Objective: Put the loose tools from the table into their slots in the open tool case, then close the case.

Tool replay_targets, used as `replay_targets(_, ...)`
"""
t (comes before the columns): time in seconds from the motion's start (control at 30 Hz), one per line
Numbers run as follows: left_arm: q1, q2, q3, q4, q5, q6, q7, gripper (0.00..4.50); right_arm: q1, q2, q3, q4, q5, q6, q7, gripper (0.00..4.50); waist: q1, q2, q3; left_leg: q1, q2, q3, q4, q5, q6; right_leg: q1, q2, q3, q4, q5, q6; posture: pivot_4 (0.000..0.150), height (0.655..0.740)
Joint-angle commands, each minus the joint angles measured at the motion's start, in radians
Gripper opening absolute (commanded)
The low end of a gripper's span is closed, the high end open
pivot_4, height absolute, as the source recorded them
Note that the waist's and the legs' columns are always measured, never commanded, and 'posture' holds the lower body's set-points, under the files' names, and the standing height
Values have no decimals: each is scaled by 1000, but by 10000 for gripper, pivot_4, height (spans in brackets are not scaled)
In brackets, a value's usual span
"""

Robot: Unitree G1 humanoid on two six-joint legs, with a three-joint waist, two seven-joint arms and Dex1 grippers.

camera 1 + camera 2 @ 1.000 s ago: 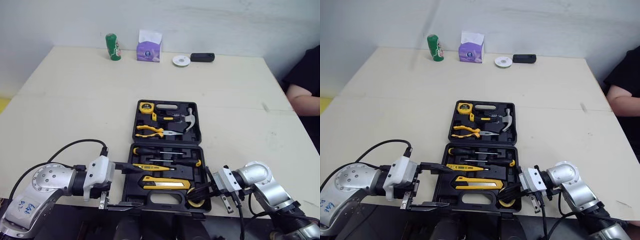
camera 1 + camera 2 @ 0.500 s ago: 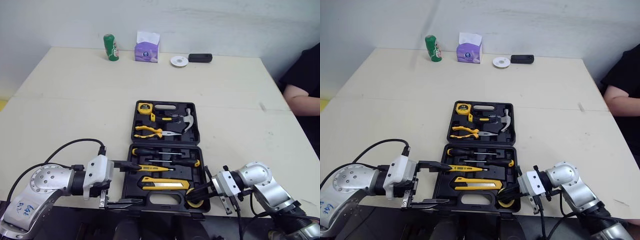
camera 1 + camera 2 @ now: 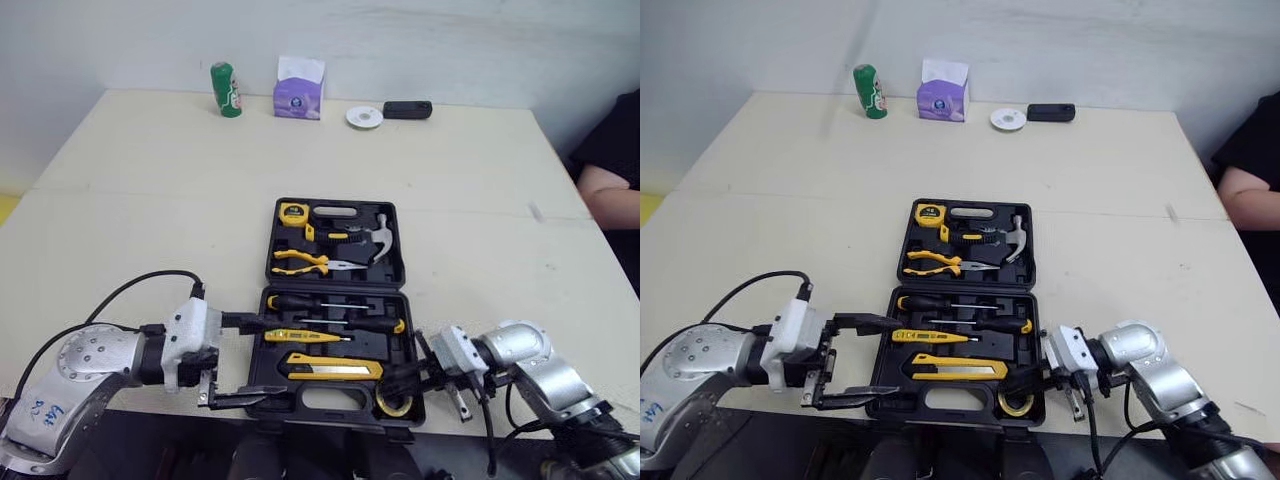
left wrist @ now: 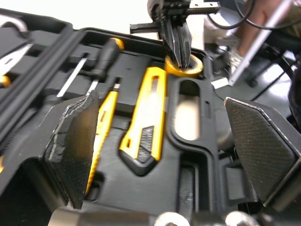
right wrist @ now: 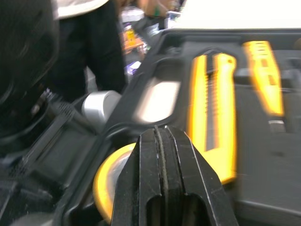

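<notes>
1. Open tool case [image 3: 335, 288] lying flat close to the near edge of the table [image 3: 150, 200]. Tape measure [image 3: 292, 211], pliers [image 3: 305, 262] and hammer [image 3: 375, 235] seated in the far half. Screwdrivers [image 3: 335, 303] and yellow utility knife [image 3: 335, 367] seated in the near half.
2. Yellow tape roll [image 3: 395, 403] in the near-right corner of the case, just right of the knife's end, in or on its round pocket. Cannot tell whether fully down.
3. Right gripper [image 3: 392, 377] clenched, fingers pressed flat together with nothing between them, tips at the roll's ring. Reads as a push to seat the roll, not a grasp.
4. Left gripper [image 3: 890, 357] spread wide and empty, with the near-left part of the case between its two fingers. Apparently placed to steady the case.
5. For the push: press straight down on the ring's top face, not its inner edge, to avoid tipping it out of the pocket. Go gently, given how close the case lies to the table edge and how easily it could slide.
6. Brace the case with the left fingers during the push. Check that the roll sits flush below the rim before swinging a half over, or the latches likely won't meet.
</notes>
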Motion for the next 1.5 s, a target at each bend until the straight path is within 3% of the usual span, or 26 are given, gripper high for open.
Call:
replay_targets(0.03,-37,-2,59,24,-19,20,49,45000,-20,-52,-108,-123,85,127,-59,593,0,1,1,-3,0,0,0,1,-1,-3,1,-1,0,0,0,1500,7400)
replay_targets(0.17,-71,6,112,118,-2,49,96,45000,-94,-73,-193,-62,48,174,-128,593,-3,1,1,-4,1,0,-1,2,-3,-5,3,-1,0,0,0,1500,7400)
replay_targets(0.2,-74,12,125,139,-17,81,107,42390,-116,-73,-209,-28,32,177,-145,168,-5,1,1,-3,1,1,-1,2,-2,-5,3,-1,1,0,0,1500,7400)
replay_targets(0.33,-91,-2,159,208,-5,87,133,28645,-173,-83,-224,113,-60,125,-153,0,-3,0,2,-3,0,2,0,3,-2,-5,3,0,1,0,0,1500,7400)
replay_targets(0.5,-147,-27,109,344,100,66,206,5726,-228,-64,-186,316,-182,34,-139,0,-1,0,3,-4,0,3,1,4,-4,-5,3,0,1,0,1,1500,7400)
replay_targets(0.57,-171,-51,69,372,127,68,223,431,-246,-44,-156,370,-231,-3,-139,0,-1,0,3,-4,0,5,1,4,-4,-6,3,1,1,1,2,1500,7400)
replay_targets(0.87,-274,-147,-65,454,216,86,269,431,-321,46,-94,492,-343,-51,-174,0,-4,-1,3,-4,0,10,9,4,-3,-8,4,1,8,3,6,1500,7400)
replay_targets(1.2,-427,-254,-218,505,310,145,332,431,-352,106,-74,504,-374,-62,-179,0,0,-1,3,-4,-1,9,10,5,-3,-8,3,2,11,3,7,1500,7400)
replay_targets(1.5,-506,-304,-238,576,350,167,324,431,-394,138,-80,528,-419,-70,-254,0,-1,-1,3,-2,-1,9,11,7,-3,-7,3,0,14,3,7,1500,7400)
